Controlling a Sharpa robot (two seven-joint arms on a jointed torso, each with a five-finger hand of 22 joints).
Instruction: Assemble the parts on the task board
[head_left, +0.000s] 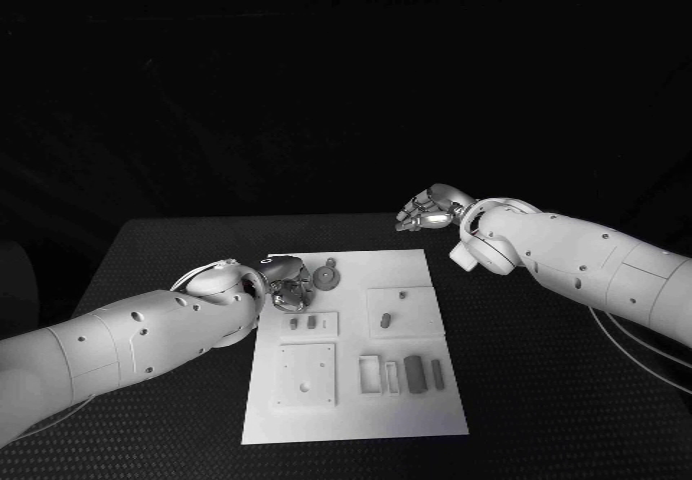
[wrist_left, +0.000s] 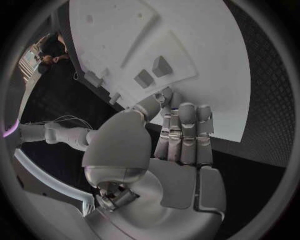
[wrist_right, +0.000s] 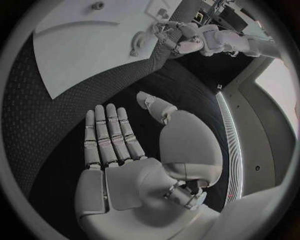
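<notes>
Task board (head_left: 433, 400) with loose parts on black desk (head_left: 548, 420); right hand empty.

We recorded the white board lying flat at mid-desk, bearing a round part (head_left: 330, 275) near its far edge, two small parts (head_left: 303, 323) on a raised square, one part (head_left: 387, 320) to their right, and long parts (head_left: 415, 373) in a row nearer the robot. We saw the left hand (head_left: 286, 283) over the board's far left corner, fingers curled nearly shut, most likely holding something. The right hand (head_left: 433, 208) hovered beyond the board's far right corner over the desk, fingers spread wide, empty.
</notes>
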